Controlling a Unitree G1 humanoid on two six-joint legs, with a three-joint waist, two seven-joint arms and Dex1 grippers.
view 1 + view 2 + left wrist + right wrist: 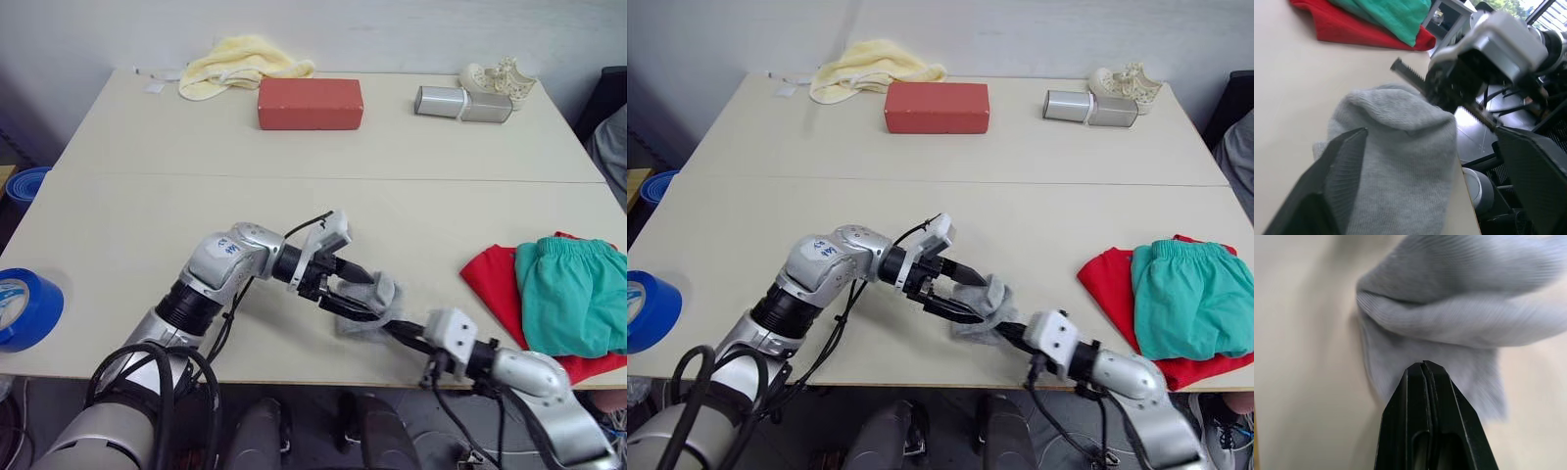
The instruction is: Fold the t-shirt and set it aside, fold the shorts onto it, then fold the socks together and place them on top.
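Cream laminate forms the bench [147, 206], whose wide middle is left bare; the t-shirt [492, 284] is folded at the right edge, with the shorts [573, 294] laid folded on it; the socks [370, 305] are bunched near the front edge, well apart from that pile; the left gripper [358, 292] is parted around the socks, one finger above and one beneath; the right gripper [1422, 364] is pressed closed, its tip against the grey knit, nothing held.
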